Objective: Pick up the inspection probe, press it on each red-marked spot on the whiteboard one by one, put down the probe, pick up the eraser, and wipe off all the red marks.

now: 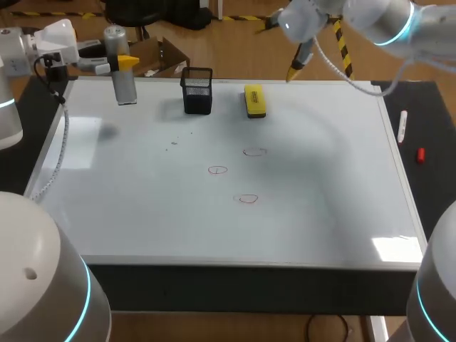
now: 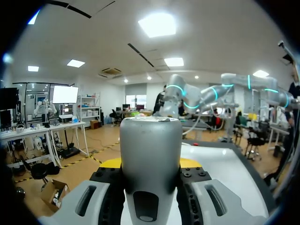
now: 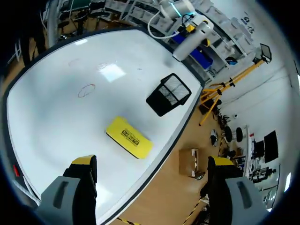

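Grey probe (image 1: 126, 89) clamped in left gripper (image 1: 122, 64), well apart from red marks (image 1: 218, 170); right gripper (image 3: 151, 164) spread wide, empty; likely risk: tilted descent could skid tip, smearing ink

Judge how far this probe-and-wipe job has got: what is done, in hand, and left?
Done: the left gripper is shut on the inspection probe, clear of the whiteboard. In hand: the probe hangs near the far left corner, away from the three red marks. Left: all are unwiped; whether any was pressed cannot be told. The yellow eraser lies on the board, below the open right gripper.
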{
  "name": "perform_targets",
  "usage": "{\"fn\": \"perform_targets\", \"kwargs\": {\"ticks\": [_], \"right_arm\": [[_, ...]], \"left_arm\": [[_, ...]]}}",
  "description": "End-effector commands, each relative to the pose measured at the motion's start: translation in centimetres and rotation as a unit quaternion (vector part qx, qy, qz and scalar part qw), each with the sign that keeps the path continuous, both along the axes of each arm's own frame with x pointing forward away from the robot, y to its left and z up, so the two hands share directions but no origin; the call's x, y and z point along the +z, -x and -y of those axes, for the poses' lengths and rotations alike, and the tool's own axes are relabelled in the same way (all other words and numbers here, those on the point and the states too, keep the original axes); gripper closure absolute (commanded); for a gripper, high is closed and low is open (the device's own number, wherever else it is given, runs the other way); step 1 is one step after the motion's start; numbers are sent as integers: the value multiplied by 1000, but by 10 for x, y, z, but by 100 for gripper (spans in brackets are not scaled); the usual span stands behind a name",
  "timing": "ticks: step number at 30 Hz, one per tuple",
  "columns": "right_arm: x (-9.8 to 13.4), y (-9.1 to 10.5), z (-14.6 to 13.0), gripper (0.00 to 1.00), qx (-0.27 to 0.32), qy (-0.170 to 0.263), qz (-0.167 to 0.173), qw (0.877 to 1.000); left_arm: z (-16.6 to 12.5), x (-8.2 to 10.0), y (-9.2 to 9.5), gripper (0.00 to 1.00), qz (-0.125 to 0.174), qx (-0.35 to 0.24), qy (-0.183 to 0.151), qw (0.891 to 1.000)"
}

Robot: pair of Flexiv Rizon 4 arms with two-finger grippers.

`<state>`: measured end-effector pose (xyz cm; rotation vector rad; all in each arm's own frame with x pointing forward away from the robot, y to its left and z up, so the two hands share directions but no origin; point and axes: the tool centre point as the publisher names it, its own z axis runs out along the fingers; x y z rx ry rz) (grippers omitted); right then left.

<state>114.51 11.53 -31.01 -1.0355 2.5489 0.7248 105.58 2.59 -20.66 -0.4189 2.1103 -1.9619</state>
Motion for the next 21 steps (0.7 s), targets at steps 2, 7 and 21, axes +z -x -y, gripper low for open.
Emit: {"fn": "perform_targets", "kwargs": {"ticks": [2, 7, 21], "right_arm": [[-6, 0, -1, 0, 310, 305, 83, 897], [-13, 8, -5, 0, 338, 312, 142, 876], [-22, 15, -5, 0, 341, 320, 176, 866]], "left_arm": [[0, 1, 0, 100, 1, 0, 0, 1000], [0, 1, 0, 100, 1, 0, 0, 1000], [0, 1, 0, 100, 1, 0, 0, 1000]]}}
